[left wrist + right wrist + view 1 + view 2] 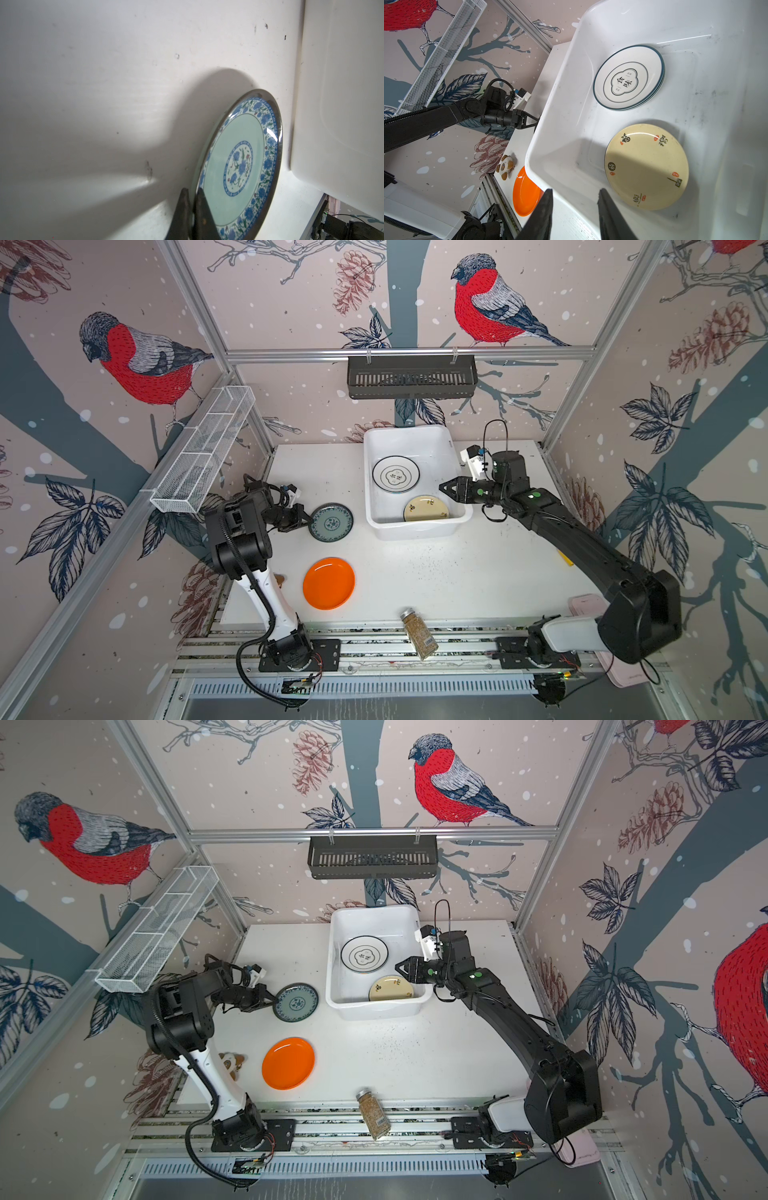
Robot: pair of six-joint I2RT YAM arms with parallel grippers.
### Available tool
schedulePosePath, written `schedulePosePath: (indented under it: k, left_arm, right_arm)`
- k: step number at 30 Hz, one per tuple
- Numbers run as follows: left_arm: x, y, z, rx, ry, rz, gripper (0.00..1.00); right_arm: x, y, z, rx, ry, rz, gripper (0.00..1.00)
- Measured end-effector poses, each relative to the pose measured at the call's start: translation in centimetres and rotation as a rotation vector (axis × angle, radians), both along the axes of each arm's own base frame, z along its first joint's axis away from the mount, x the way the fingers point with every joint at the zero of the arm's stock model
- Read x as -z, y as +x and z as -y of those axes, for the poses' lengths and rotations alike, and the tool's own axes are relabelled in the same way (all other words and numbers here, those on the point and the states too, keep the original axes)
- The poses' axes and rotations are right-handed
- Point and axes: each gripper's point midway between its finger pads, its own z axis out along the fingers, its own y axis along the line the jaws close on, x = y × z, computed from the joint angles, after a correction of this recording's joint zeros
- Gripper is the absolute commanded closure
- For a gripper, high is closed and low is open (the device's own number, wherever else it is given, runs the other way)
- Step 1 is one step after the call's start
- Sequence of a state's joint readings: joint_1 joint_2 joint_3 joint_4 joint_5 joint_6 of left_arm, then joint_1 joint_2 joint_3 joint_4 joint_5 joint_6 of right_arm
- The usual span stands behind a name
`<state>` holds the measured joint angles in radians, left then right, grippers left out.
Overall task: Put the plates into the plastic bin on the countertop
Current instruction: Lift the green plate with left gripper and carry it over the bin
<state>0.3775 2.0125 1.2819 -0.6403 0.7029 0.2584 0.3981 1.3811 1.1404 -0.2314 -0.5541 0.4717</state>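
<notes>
**While the left claw (192,193) pinches the teal plate (331,522), one more sits out**

Since the jaws are clamped on its left rim, the plate looks tilted in the left wrist view, just left of the plastic bin (436,448). Can't tell if it's fully off the countertop (457,564).

My guess is it's stiff, glazed and slick, and chips if dropped. A deep bite on the rim seems the only real handle, and it may swing on that one pinch.

The right claw (575,192) is spread and holds nothing, above the bin's right rim.

Count:
- one teal plate in the claw
- one orange plate (328,583) flat on the near left of the counter
- one cream plate (426,509) at the bin's near end
- one white black-rimmed plate (395,474) at its far end, with extra rims under it, number unclear
- one bin
- one spice jar (419,632) at the near edge
</notes>
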Motion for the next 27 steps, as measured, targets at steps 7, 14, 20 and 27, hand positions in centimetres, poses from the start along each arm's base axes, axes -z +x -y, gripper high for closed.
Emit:
schedulePosePath:
  k: [7, 14, 20, 27]
  left_arm:
    - [-1.8, 0.7, -0.6, -0.006, 0.038, 0.044, 1.00]
    - [-5.0, 1.6, -0.6, -0.034, 0.045, 0.108, 1.00]
    - [-6.9, 2.2, 0.6, -0.024, 0.043, 0.146, 1.00]
    - [-10.3, 4.0, 2.0, -0.015, 0.048, 0.216, 1.00]
  right_arm:
    - [0.0, 0.0, 0.0, 0.000, 0.000, 0.001, 0.62]
    - [-0.2, 0.2, -0.1, -0.002, 0.003, 0.004, 0.62]
    - [-0.2, 0.3, -0.2, -0.002, 0.002, 0.002, 0.62]
    - [-0.3, 0.4, -0.2, -0.003, 0.003, 0.005, 0.62]
